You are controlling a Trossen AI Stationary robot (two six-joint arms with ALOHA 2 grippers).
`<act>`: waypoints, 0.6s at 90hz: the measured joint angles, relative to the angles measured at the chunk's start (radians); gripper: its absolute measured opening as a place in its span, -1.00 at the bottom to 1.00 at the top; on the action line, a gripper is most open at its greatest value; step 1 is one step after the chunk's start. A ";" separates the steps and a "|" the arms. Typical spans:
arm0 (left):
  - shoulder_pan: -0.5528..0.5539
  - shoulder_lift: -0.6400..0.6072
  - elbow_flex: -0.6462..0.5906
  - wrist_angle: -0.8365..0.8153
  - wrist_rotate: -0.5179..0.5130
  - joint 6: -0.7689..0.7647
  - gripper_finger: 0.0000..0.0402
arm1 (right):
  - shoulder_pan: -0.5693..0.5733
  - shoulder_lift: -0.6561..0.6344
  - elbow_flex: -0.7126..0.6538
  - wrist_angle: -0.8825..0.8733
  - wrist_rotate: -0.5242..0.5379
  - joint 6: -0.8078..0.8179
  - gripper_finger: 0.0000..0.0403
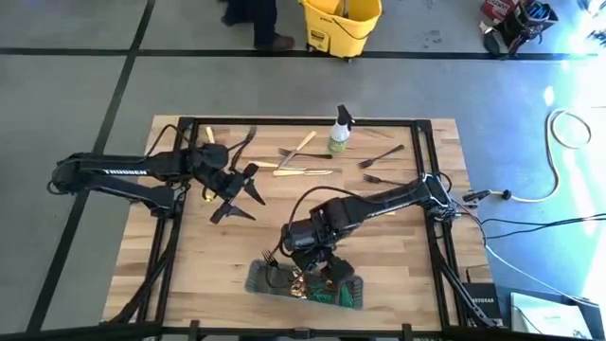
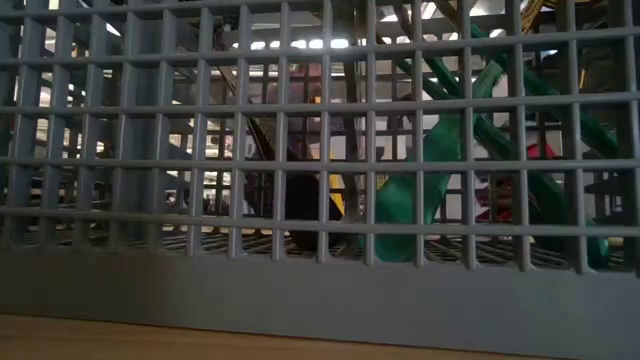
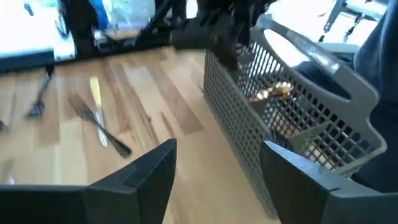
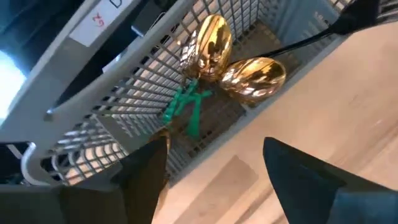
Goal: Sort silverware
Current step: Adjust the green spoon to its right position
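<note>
High view: the right gripper, fingers spread and empty, hangs over the grey wire-mesh caddy; the left gripper, also spread, waits well beyond it.

Grey mesh caddy sits at the near edge of the wooden table, and a spray bottle stands up by the far edge. Past the table there's a yellow mop bucket on the floor, with someone's legs just beside it.
</note>
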 joint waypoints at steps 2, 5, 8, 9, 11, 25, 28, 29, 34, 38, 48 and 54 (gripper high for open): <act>-0.009 -0.004 -0.010 0.003 -0.022 -0.006 0.07 | 0.003 0.000 0.000 -0.002 0.000 0.022 0.24; -0.027 -0.011 -0.025 0.004 -0.070 -0.020 0.06 | 0.003 0.000 0.000 -0.002 0.000 0.046 0.24; -0.048 -0.021 -0.039 0.008 -0.121 -0.031 0.04 | 0.008 0.000 0.000 0.001 0.000 0.060 0.24; -0.055 -0.025 -0.044 0.009 -0.140 -0.036 0.03 | 0.010 0.000 0.000 0.003 0.000 0.064 0.24; -0.068 -0.035 -0.053 0.012 -0.170 -0.048 0.02 | 0.014 0.000 0.000 0.010 0.000 0.076 0.24; -0.179 -0.099 -0.146 0.112 -0.300 -0.156 -0.06 | 0.029 0.007 0.001 0.035 0.000 0.116 0.24; -0.211 -0.111 -0.172 0.137 -0.328 -0.183 -0.06 | 0.029 0.012 0.002 0.027 0.001 0.116 0.24; -0.223 -0.115 -0.181 0.144 -0.338 -0.191 -0.07 | 0.030 0.013 0.001 0.021 0.001 0.116 0.24; -0.279 -0.122 -0.227 0.171 -0.400 -0.231 -0.07 | 0.037 0.027 -0.009 0.000 0.006 0.113 0.24; -0.328 -0.121 -0.265 0.194 -0.454 -0.263 -0.07 | 0.041 0.034 -0.022 -0.012 0.024 0.096 0.24; -0.430 -0.092 -0.345 0.302 -0.559 -0.315 -0.07 | 0.056 0.040 -0.064 -0.031 0.061 0.049 0.24; -0.472 -0.070 -0.370 0.362 -0.606 -0.340 -0.07 | 0.065 0.046 -0.077 -0.025 0.077 0.031 0.24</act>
